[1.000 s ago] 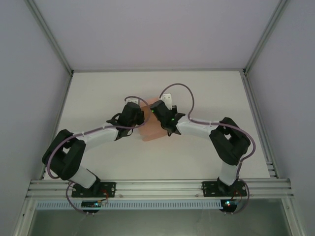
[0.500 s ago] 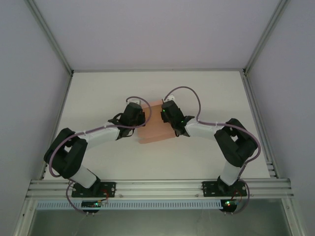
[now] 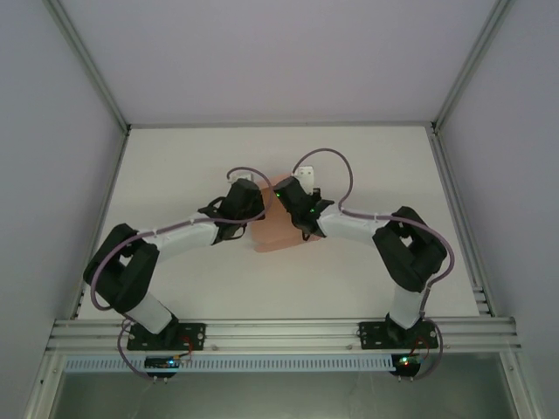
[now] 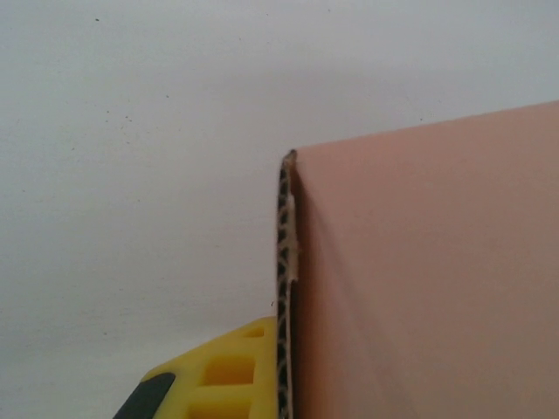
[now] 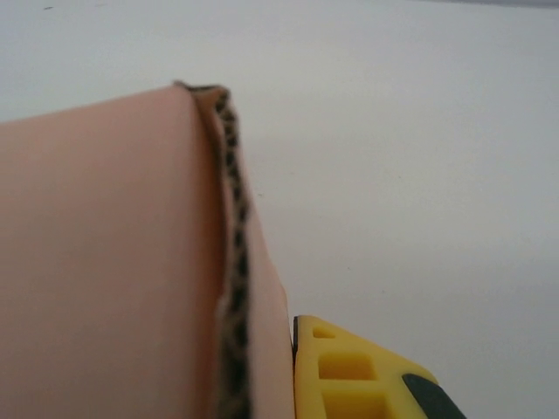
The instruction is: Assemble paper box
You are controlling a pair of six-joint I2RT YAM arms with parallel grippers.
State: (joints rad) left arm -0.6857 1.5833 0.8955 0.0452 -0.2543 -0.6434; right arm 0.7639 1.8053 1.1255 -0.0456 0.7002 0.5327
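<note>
The paper box (image 3: 278, 234) is salmon-pink corrugated card, standing mid-table between both arms. My left gripper (image 3: 247, 202) is at its left side and my right gripper (image 3: 293, 202) is over its top right. In the left wrist view a yellow finger (image 4: 218, 375) presses against the outside of a card wall (image 4: 419, 279) seen edge-on; the other finger is hidden behind the card. In the right wrist view a yellow finger (image 5: 358, 375) lies flat against the right face of a card wall (image 5: 105, 262), its partner hidden. Both grippers are shut on the card.
The white table (image 3: 175, 175) stretches round the box on all sides. Aluminium frame posts (image 3: 87, 61) and grey side walls bound it. The arm bases sit on the rail (image 3: 279, 332) at the near edge.
My right gripper swung right, off the box top, then came back left over it. My left gripper edged right and forward, and the box shifted slightly.
</note>
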